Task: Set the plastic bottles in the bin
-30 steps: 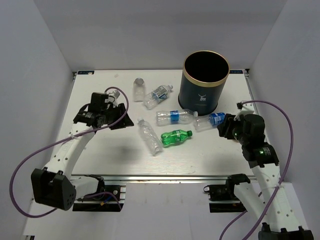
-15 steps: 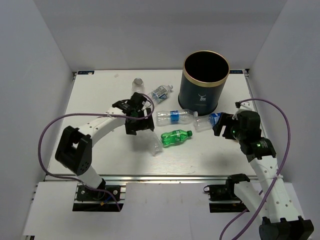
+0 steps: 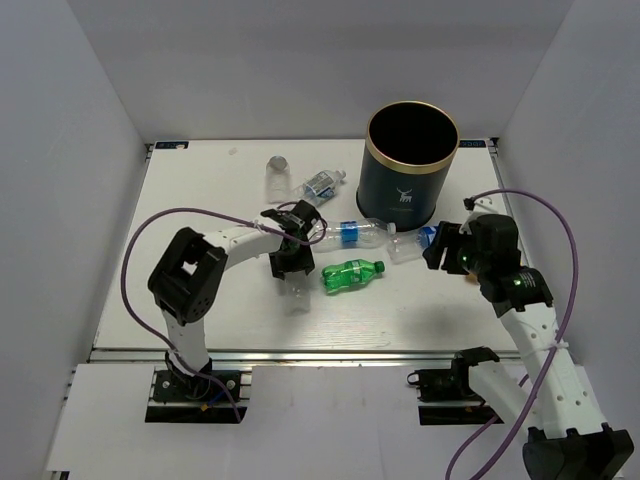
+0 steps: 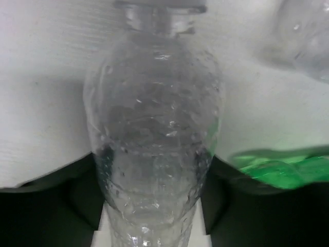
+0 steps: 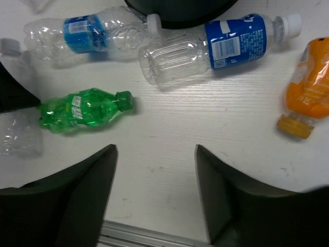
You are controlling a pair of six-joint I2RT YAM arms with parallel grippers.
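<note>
The bin (image 3: 412, 165), dark with a gold rim, stands at the back right. Several plastic bottles lie on the table (image 3: 200, 200). My left gripper (image 3: 290, 256) (image 4: 151, 159) is closing on a clear bottle (image 3: 296, 292) (image 4: 154, 103), its fingers on either side. Beside it lies a green bottle (image 3: 352, 274) (image 5: 82, 110). A blue-labelled bottle (image 3: 345, 233) (image 5: 87, 31) and a second one (image 3: 412, 243) (image 5: 216, 49) lie in front of the bin. My right gripper (image 3: 440, 248) (image 5: 155, 149) is open over bare table, just right of that second bottle.
A clear bottle (image 3: 277, 178) and a small blue-labelled bottle (image 3: 318, 186) lie at the back, left of the bin. An orange bottle (image 5: 308, 98) lies right of the right gripper, hidden under the arm in the top view. White walls enclose the table.
My left arm swung from the table's left to the clear bottle, opened wide, then began to close round it. My right gripper opened and shifted slightly left.
</note>
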